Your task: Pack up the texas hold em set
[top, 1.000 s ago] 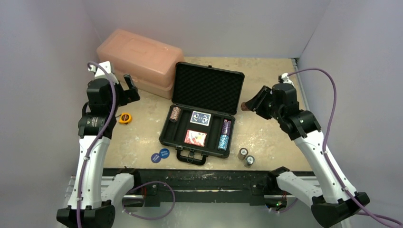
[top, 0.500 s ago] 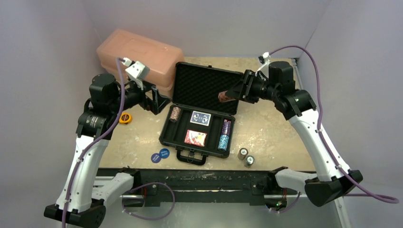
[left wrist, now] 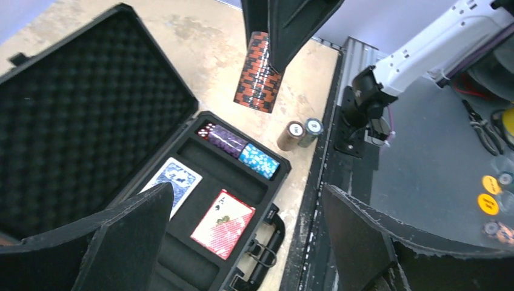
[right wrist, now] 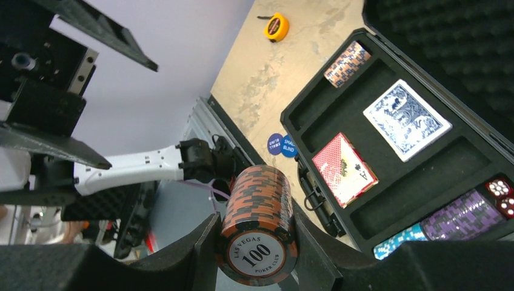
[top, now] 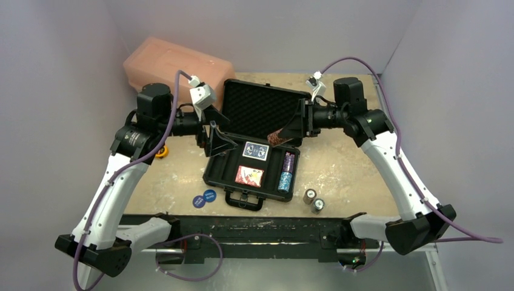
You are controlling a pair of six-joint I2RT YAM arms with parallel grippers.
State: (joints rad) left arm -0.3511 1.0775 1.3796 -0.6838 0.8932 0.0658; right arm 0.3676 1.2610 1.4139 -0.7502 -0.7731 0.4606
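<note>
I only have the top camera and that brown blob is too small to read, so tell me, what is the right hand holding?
Observer: A stack of orange-and-black chips, pinched in the right hand. The right wrist view shows 100 printed on its end face.
Operator: And the other arm?
Observer: Its wrist view shows the left hand open and empty.
Operator: Anything small I can't make out?
Observer: Red dice lie beside the purple chips in the same slot.

Six chip stacks [top: 277, 138] [right wrist: 347, 63] [top: 288, 162] [top: 285, 180] [top: 309, 196] [top: 317, 205], two card decks [top: 256, 151] [top: 249, 176], two blue discs [top: 209, 195] [top: 198, 201], one black case [top: 267, 112], one pink box [top: 163, 63], one tape measure [right wrist: 276, 27].
</note>
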